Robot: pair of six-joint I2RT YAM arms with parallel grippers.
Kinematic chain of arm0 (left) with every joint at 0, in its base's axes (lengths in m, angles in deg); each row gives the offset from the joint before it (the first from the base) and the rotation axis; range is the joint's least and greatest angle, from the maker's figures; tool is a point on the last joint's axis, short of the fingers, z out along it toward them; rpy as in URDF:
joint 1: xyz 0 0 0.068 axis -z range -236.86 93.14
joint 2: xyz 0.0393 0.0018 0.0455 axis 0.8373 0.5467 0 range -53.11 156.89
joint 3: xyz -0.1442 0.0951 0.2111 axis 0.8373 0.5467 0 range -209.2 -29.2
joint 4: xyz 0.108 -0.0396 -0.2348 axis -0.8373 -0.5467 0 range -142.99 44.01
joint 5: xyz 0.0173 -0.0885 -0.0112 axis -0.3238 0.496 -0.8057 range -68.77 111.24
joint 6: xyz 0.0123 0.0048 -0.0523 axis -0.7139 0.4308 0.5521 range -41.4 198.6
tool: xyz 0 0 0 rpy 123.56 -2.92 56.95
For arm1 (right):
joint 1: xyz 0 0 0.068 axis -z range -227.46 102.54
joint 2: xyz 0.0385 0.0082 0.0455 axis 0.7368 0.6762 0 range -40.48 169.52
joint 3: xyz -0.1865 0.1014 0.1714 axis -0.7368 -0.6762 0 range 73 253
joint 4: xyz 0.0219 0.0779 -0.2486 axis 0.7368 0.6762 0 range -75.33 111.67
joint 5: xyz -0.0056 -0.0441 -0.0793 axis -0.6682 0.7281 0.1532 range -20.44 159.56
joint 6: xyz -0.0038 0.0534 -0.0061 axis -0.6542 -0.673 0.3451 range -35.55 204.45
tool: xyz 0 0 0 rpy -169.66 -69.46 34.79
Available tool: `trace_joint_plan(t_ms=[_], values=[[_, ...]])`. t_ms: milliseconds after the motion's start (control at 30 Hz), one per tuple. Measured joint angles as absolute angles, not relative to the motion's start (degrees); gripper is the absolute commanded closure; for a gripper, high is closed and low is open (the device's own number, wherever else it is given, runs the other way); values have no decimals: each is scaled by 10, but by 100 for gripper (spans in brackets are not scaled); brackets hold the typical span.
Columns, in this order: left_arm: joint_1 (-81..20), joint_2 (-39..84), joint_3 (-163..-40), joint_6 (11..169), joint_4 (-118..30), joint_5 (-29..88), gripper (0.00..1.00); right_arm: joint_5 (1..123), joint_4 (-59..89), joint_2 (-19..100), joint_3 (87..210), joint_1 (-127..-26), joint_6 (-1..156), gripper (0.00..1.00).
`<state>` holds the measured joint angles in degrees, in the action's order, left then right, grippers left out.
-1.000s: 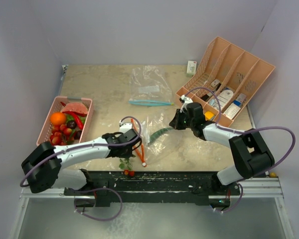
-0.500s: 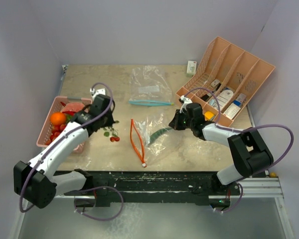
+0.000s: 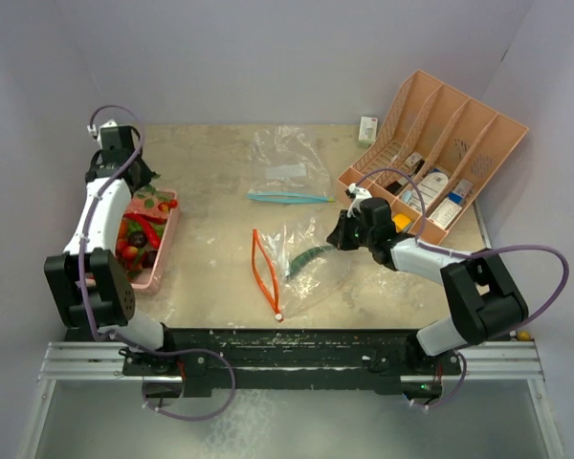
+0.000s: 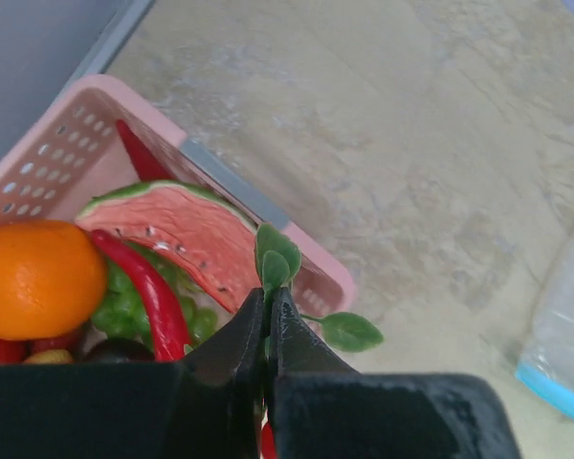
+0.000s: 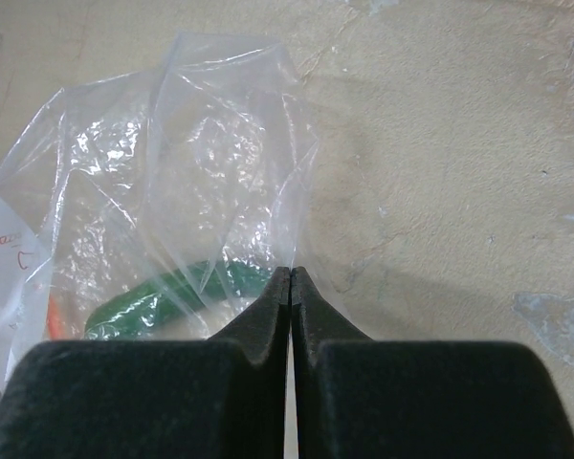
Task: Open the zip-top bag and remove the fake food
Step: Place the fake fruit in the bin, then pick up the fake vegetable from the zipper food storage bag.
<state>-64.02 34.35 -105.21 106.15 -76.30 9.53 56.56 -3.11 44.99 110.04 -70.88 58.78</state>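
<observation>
Fake-food sprig point(image 4: 273, 258), clenched in left gripper point(image 4: 268, 298), hangs above basket rim point(image 4: 96, 91); best released farther inside while right gripper point(image 5: 293, 274) pinches bag point(image 5: 201, 163).

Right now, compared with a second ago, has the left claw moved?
Yes. The left claw swung away from the orange-zipped bag to the far left, and now hangs over the pink basket, shut on a leafy sprig.
</observation>
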Motion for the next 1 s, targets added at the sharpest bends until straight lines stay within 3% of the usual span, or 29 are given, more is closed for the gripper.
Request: trace_joint_plan(t_ms=[100, 167, 300, 333, 400, 533, 667, 833, 1000], values=[[-676, 374, -1058, 1063, -752, 105, 93, 566, -23, 446, 1100, -707, 593, 100], [-698, 385, -1058, 1065, -752, 106, 81, 566, -19, 443, 1100, -706, 596, 100], [-732, 401, -1064, 1067, -752, 117, 24, 565, -15, 441, 1100, -706, 600, 100], [-738, 406, -1068, 1065, -752, 123, 14, 565, -14, 441, 1100, -706, 600, 100], [-742, 408, -1070, 1064, -749, 135, 6, 565, -14, 440, 1100, -706, 600, 100], [-720, 376, -1050, 1059, -733, 161, 7, 565, -12, 436, 1100, -706, 601, 100], [-639, 279, -980, 1065, -716, 173, 21, 565, -11, 435, 1100, -706, 600, 100], [-486, 77, -775, 1126, -634, 249, 35, 561, -10, 435, 1101, -706, 600, 100], [-400, -121, -566, 1216, -615, 305, 40, 559, -6, 424, 1101, -706, 600, 100]])
